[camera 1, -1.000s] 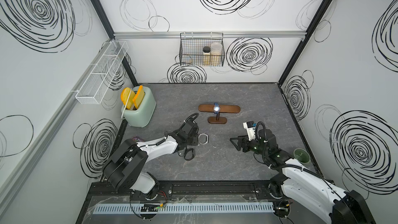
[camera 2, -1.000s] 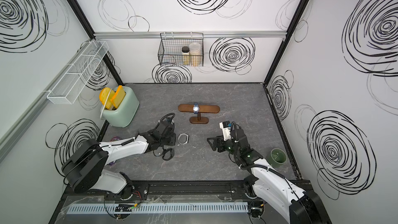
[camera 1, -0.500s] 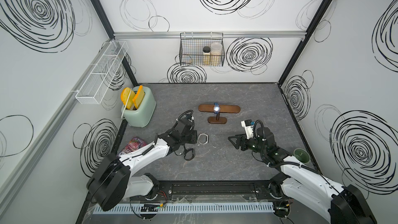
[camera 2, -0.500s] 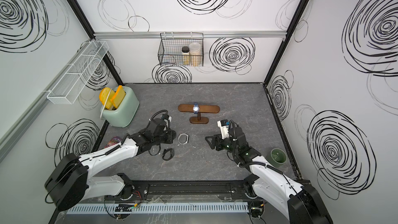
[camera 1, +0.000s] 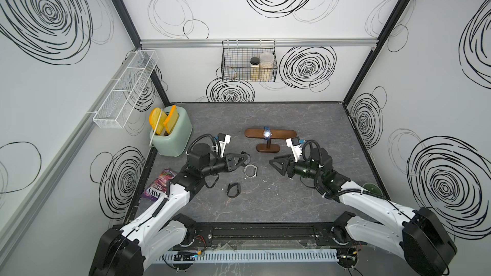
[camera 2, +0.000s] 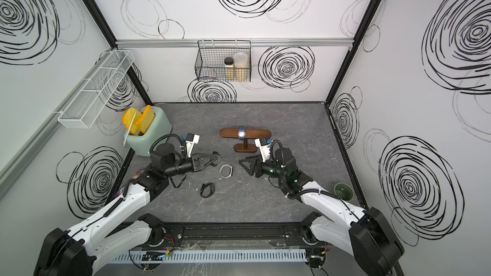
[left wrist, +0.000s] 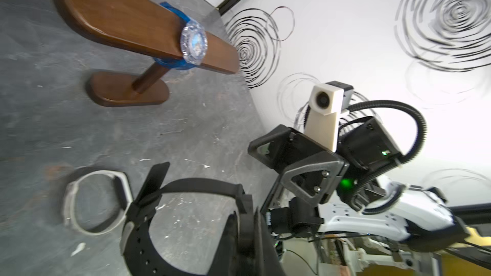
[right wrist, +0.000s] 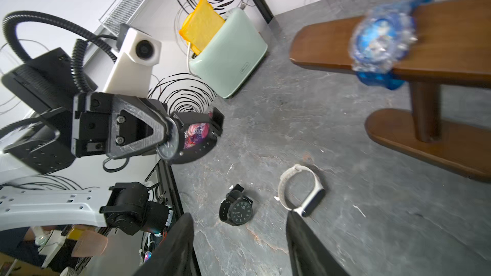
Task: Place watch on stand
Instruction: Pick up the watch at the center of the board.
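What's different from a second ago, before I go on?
The left end effector has shut on a black watch and now holds it up off the table. The right end effector, open and empty, has moved in toward the middle. Unchanged: the blue watch on the stand, the white-band watch and the other black watch on the table.

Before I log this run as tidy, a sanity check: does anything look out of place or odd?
Yes. A Fox's sweets bag lies on the left edge of the tabletop, beside the left arm. White flecks litter the tabletop near a white-banded watch and a black watch lying loose, not on the stand.
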Motion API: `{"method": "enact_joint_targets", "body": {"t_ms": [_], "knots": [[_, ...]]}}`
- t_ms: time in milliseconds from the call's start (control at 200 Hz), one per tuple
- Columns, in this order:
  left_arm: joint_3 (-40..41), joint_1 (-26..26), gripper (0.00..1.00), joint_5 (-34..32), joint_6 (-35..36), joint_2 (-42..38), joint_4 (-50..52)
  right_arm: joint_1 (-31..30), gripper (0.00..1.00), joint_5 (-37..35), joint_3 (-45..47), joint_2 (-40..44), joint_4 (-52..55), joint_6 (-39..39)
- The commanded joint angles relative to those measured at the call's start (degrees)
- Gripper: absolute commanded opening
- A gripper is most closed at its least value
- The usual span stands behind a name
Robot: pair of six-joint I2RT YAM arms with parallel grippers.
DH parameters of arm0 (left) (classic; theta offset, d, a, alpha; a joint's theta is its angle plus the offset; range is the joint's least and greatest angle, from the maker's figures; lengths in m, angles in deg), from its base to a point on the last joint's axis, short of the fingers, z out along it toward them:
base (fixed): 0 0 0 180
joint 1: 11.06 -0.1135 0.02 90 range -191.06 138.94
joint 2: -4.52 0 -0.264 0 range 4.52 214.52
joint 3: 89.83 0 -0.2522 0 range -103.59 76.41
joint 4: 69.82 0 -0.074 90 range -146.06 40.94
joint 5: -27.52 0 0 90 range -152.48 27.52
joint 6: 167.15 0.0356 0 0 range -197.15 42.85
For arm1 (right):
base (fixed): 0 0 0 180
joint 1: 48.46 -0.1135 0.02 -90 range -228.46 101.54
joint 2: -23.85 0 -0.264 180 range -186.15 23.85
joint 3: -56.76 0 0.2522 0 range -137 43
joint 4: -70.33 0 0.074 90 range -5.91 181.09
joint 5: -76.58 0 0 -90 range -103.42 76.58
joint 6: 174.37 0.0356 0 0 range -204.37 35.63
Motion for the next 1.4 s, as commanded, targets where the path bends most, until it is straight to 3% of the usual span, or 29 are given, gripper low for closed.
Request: {"method": "enact_joint_targets", "body": {"t_ms": [0, 415, 1176, 1396], "knots": [[1.91, -1.16, 0.0, 6.19, -11.03, -1.83, -15.25, -2.89, 0.56, 0.04, -2.74, -3.16, -6.76, 0.76], [4.18, -1.45, 0.0, 6.11, -20.84, -3.39, -25.14, -6.79, 0.52, -1.44, -6.2, -11.71, -13.14, 0.67], [4.67, -1.43, 0.0, 5.95, -19.65, -3.93, -22.72, -10.48, 0.49, -1.97, -15.16, -20.06, -13.29, -1.16], [4.67, -1.69, 0.0, 5.83, -19.04, -4.0, -22.11, -10.71, 0.29, -1.01, -16.68, -21.98, -13.04, -1.43]]}}
